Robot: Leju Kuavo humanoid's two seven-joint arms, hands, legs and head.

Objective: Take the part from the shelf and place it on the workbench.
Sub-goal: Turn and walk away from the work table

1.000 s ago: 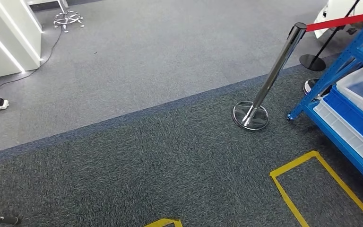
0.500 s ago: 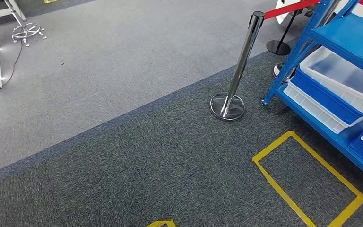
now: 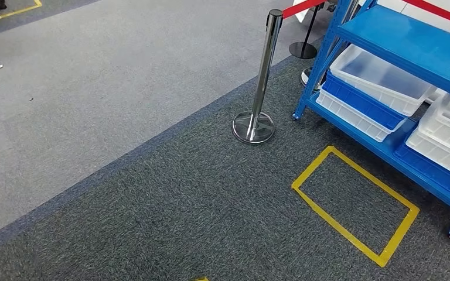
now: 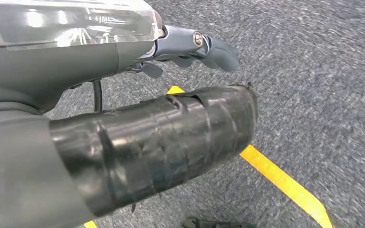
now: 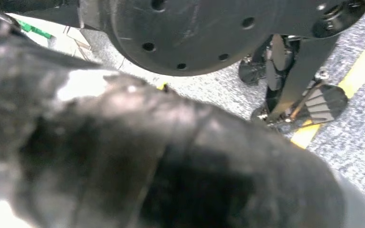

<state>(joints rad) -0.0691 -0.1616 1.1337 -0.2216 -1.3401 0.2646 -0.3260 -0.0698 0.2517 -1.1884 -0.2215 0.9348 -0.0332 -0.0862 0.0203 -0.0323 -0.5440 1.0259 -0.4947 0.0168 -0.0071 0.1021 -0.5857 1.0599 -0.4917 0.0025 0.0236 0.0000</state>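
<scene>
Dark speckled carpet (image 3: 199, 199) meets paler grey carpet (image 3: 94, 76); a yellow tape rectangle (image 3: 354, 205) lies before the blue steel shelf (image 3: 410, 41) holding translucent white bins (image 3: 375, 73). A chrome stanchion (image 3: 261, 82) stands beside it. My left hand (image 4: 161, 137) hangs empty, fingers apart; my right hand (image 5: 171, 166) is a blur, so I cannot tell. I cannot make out the part.

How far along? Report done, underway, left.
Done: nothing; the left hand holds no part. Underway: approach, with the blue metal shelf of white plastic bins at the head view's right, behind a yellow tape rectangle. Left: picking the part, placing it on the workbench.
</scene>
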